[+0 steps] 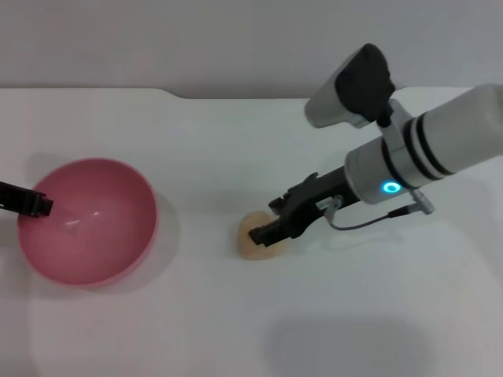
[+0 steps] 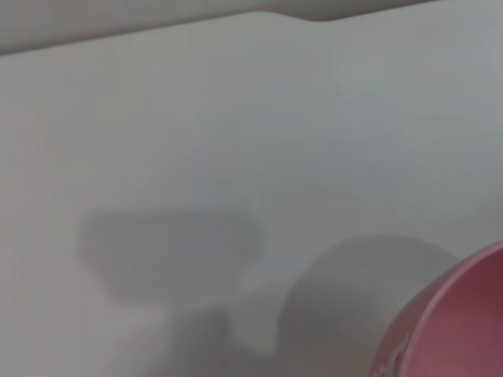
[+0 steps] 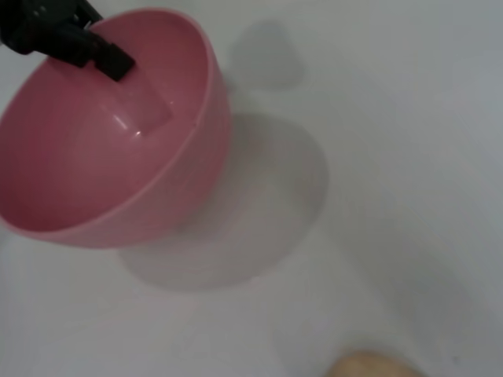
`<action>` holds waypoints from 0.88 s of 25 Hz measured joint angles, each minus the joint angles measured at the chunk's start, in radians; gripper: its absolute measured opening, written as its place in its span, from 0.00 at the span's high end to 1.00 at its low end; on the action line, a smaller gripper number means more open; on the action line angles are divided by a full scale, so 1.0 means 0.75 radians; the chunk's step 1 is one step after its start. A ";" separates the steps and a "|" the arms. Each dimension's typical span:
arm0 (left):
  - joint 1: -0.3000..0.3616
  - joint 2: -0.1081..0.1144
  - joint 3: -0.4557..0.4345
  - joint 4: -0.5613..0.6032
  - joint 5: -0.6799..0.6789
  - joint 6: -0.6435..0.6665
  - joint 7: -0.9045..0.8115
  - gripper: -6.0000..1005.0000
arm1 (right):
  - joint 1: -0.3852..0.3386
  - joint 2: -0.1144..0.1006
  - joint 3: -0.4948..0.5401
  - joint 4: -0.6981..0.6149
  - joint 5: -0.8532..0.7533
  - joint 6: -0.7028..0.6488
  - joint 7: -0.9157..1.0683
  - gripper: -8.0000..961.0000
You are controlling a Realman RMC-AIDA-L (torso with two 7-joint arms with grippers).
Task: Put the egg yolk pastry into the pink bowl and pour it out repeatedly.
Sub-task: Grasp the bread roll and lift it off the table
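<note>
Head view — right gripper [image 1: 266, 234] over pastry [image 1: 253, 243].

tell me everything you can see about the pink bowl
The bowl is round, deep, smooth pink, plastic-looking, glossy inside, and empty. It is held up above the white table, tipped toward the right arm's side. The left gripper holds its rim, one finger inside. The pastry lies apart from it, under the right gripper.

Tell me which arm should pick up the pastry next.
Right. The right gripper is already at the small beige egg yolk pastry on the table; the left gripper is at the round pink plastic bowl's rim.
</note>
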 joint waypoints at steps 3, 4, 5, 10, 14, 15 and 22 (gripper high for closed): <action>0.000 0.000 0.001 0.013 0.001 0.007 -0.018 1.00 | 0.004 0.001 -0.102 0.005 0.056 0.056 0.000 0.31; -0.001 0.000 0.003 0.016 0.002 0.009 -0.020 1.00 | 0.005 0.002 -0.144 0.008 0.067 0.082 0.000 0.31; -0.002 0.000 0.004 0.019 0.002 0.010 -0.021 1.00 | 0.007 0.003 -0.179 0.014 0.071 0.118 0.002 0.31; -0.015 -0.002 0.010 0.033 0.001 0.016 -0.031 1.00 | 0.009 0.007 -0.314 0.051 0.124 0.240 0.003 0.30; -0.019 -0.002 0.010 0.050 0.002 0.021 -0.040 1.00 | 0.002 0.005 -0.328 0.062 0.138 0.272 0.005 0.33; -0.020 -0.002 0.010 0.052 0.002 0.021 -0.041 1.00 | 0.000 0.003 -0.325 0.062 0.139 0.273 0.005 0.34; -0.034 -0.004 0.011 0.061 0.004 0.022 -0.065 1.00 | -0.046 -0.004 -0.251 0.056 0.144 0.267 0.006 0.61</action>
